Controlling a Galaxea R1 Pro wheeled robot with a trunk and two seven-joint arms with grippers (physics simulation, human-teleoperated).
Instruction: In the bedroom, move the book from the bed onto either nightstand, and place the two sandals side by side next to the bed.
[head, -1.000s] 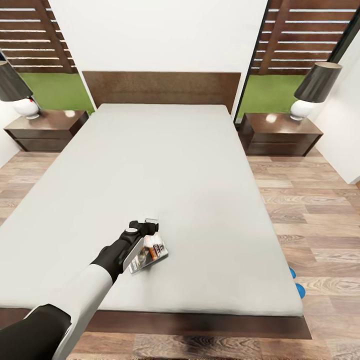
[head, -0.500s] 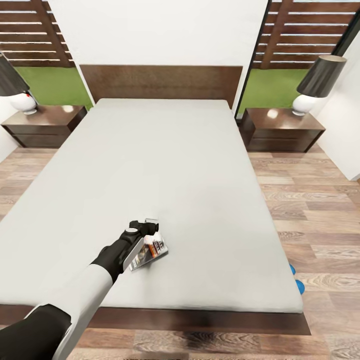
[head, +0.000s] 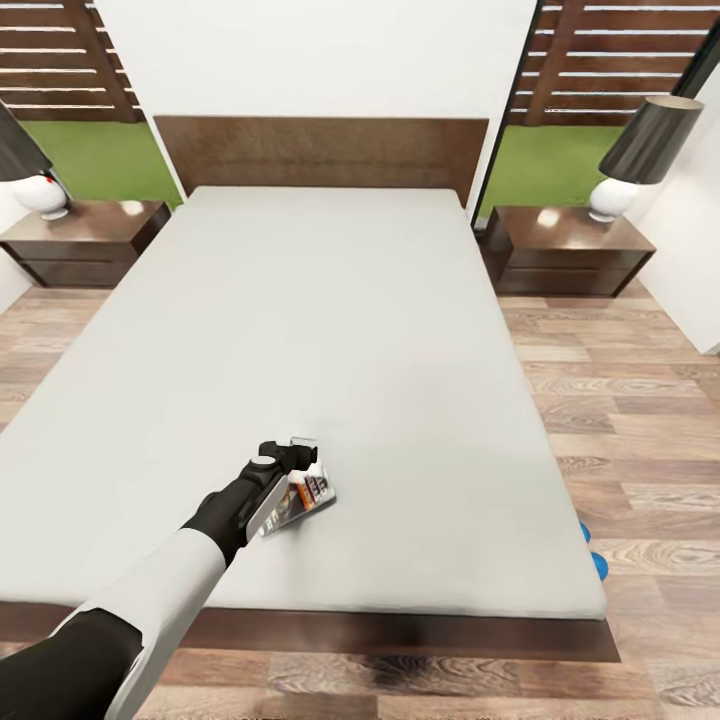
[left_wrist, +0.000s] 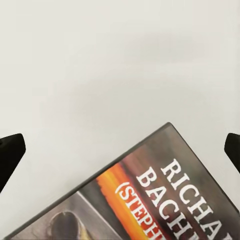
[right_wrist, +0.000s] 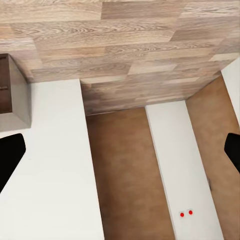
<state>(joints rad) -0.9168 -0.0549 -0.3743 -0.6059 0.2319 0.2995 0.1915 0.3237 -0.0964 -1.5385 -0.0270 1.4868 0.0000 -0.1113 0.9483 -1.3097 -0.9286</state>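
My view has tilted nearer; my black left gripper, jaws apart, still hovers over the dark orange-lettered paperback book, ungrasped.

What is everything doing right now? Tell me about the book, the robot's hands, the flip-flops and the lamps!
book: lying flat on the bed, near its foot, not lifted.
left gripper: open, over the book's edge.
right gripper: open, holding nothing.
sandals: on the floor beside the bed, mostly hidden.
lamps: upright, one on each nightstand.

Pale grey bed; dark book, orange-white lettering; blue sandals.
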